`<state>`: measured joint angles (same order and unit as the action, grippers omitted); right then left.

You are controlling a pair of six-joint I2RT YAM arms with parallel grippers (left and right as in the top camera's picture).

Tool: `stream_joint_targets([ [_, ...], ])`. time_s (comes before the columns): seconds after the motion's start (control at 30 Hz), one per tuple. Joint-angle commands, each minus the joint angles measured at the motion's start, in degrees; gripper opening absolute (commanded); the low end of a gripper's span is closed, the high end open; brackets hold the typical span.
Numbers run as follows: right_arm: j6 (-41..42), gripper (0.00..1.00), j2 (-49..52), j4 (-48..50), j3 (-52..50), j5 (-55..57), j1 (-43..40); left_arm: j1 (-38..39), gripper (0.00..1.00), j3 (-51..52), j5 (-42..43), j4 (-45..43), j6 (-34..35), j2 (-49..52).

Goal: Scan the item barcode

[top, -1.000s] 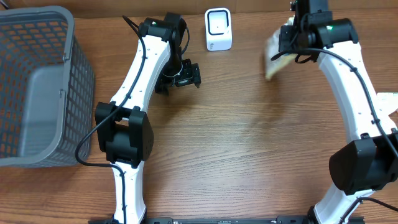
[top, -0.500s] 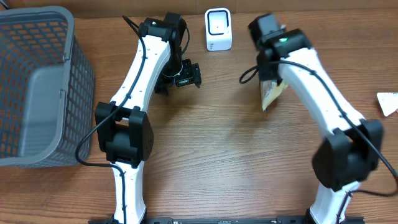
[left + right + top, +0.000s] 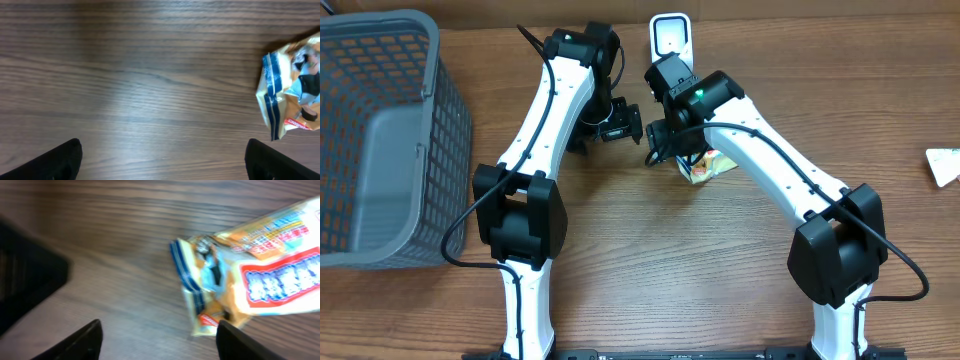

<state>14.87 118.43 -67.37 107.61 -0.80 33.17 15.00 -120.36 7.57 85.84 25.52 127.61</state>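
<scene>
Two tools are in view, and both stand open. In its own wrist view the left tool (image 3: 162, 147) has its dark fingertips (image 3: 60, 160) spread out to the lower corners with only bare wood grain between them; it holds nothing and touches nothing. The right tool (image 3: 159, 327) also has its fingertips (image 3: 82, 341) well apart. The snack packet (image 3: 250, 275) lies beyond their ends rather than between them, so it is not gripped; whether a tip grazes it I cannot tell through the blur. From overhead the snack packet (image 3: 705, 168) lies on the surface (image 3: 720, 280) near the scanner (image 3: 670, 45), on the side facing the robot's base, partly hidden under the right arm (image 3: 760, 160). The left tool hovers near the scanner too, apart from the packet. The packet is tan-orange with blue stripes across one crimped end. It bears a red band of white characters and a panel of small coloured print, both too blurred to read. The scanner is white and upright with a dark-framed window; no writing on it is legible. A grey mesh basket (image 3: 380, 140) stands well away from the scanner on the left arm's side, showing a plain grey floor. A pale flat item (image 3: 942, 165) lies well away from the scanner on the opposite side, cut off by the picture's edge.
</scene>
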Motion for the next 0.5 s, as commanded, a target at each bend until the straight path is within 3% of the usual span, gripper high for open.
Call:
stream_joint_targets([
  [0.0,1.5,0.8,-0.5,-1.3,4.6,-9.3,-2.7,-0.6,0.98,0.2,-3.6,1.2,-0.4,-0.1],
  [0.17,3.2,0.99,-0.9,-3.4,6.0,-8.2,-8.4,-2.2,1.0,0.2,-3.5,2.3,-0.4,-0.1],
  [0.23,4.5,1.0,-0.3,-3.4,5.3,-7.6,-10.7,-2.7,1.0,0.2,-3.5,2.5,-0.4,-0.1],
  [0.47,20.9,1.0,2.3,3.1,-2.3,-5.0,-14.6,-2.7,1.0,0.2,-2.4,2.1,0.3,-0.1],
])
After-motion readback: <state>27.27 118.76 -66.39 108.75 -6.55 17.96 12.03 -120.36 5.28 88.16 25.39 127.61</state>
